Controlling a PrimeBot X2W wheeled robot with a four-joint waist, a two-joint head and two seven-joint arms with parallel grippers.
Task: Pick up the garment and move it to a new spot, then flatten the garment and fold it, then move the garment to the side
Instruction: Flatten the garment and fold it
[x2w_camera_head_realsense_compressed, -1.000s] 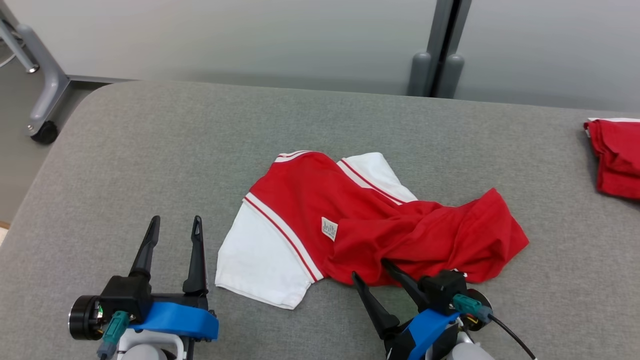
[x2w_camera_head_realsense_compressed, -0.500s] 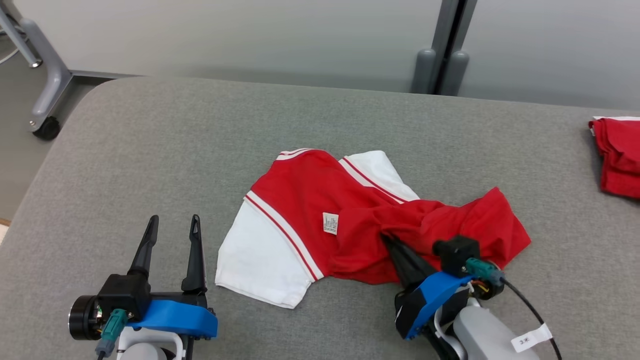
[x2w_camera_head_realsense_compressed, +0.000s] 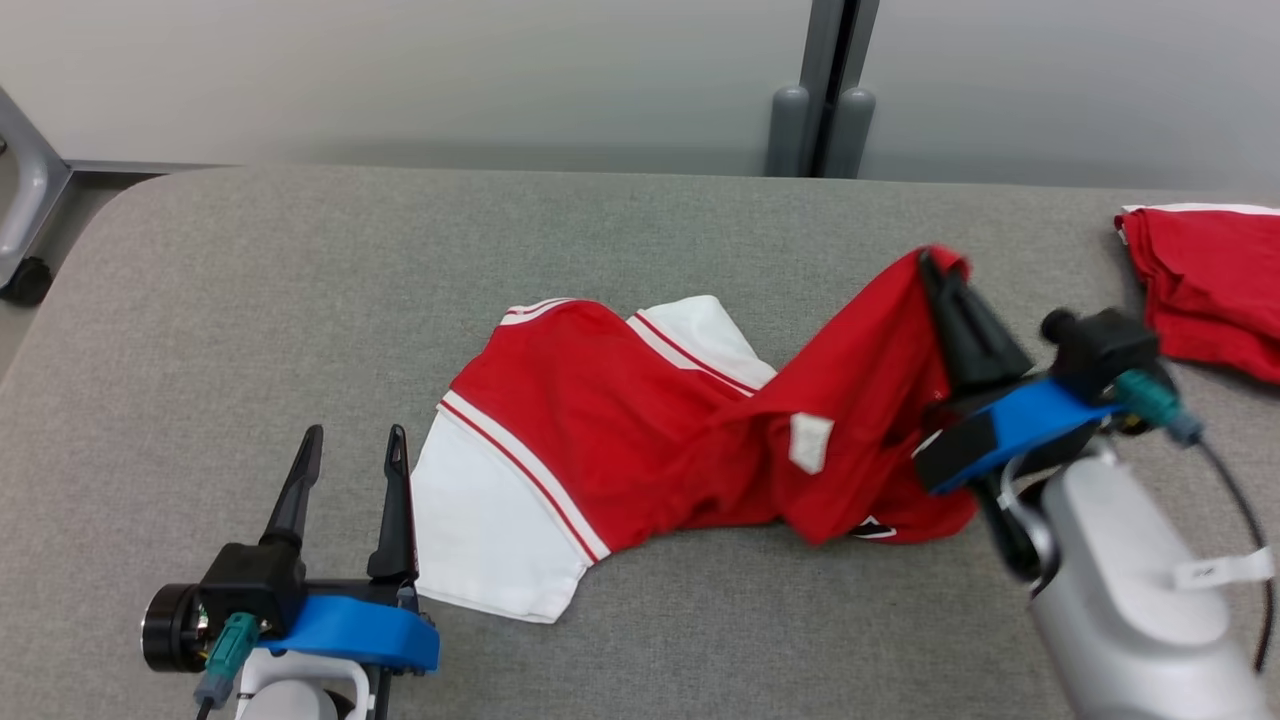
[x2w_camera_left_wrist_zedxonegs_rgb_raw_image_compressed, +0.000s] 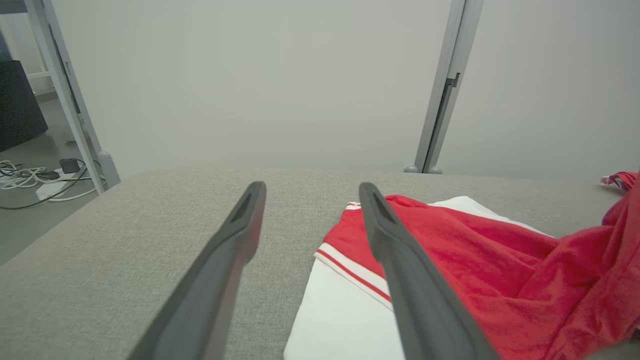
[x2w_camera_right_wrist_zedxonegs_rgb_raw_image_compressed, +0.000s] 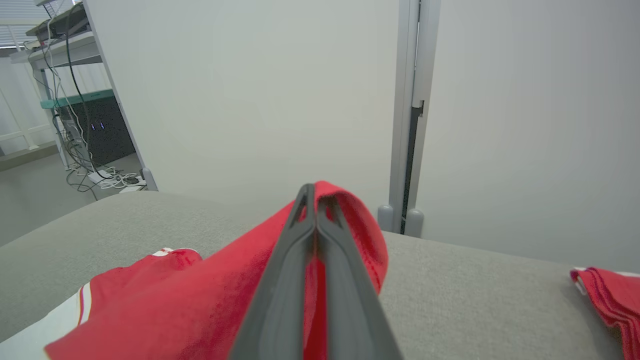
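The garment (x2w_camera_head_realsense_compressed: 620, 420) is a red shirt with white sleeves, spread across the middle of the grey table (x2w_camera_head_realsense_compressed: 300, 260). My right gripper (x2w_camera_head_realsense_compressed: 940, 275) is shut on the garment's red edge and holds that part lifted above the table at the right; in the right wrist view the cloth (x2w_camera_right_wrist_zedxonegs_rgb_raw_image_compressed: 350, 220) drapes over the closed fingertips. The left sleeve (x2w_camera_head_realsense_compressed: 480, 520) and shoulder still lie flat. My left gripper (x2w_camera_head_realsense_compressed: 350, 450) stands open near the front left, just beside the white sleeve (x2w_camera_left_wrist_zedxonegs_rgb_raw_image_compressed: 340, 320), holding nothing.
A second red folded cloth (x2w_camera_head_realsense_compressed: 1200, 280) lies at the table's far right edge. A grey post (x2w_camera_head_realsense_compressed: 820, 90) stands behind the table. A wheeled frame leg (x2w_camera_head_realsense_compressed: 25, 230) is off the left corner.
My right gripper closed on the garment's red part and lifted it up and to the right, stretching the cloth. The head view has shifted. The left gripper stayed put.
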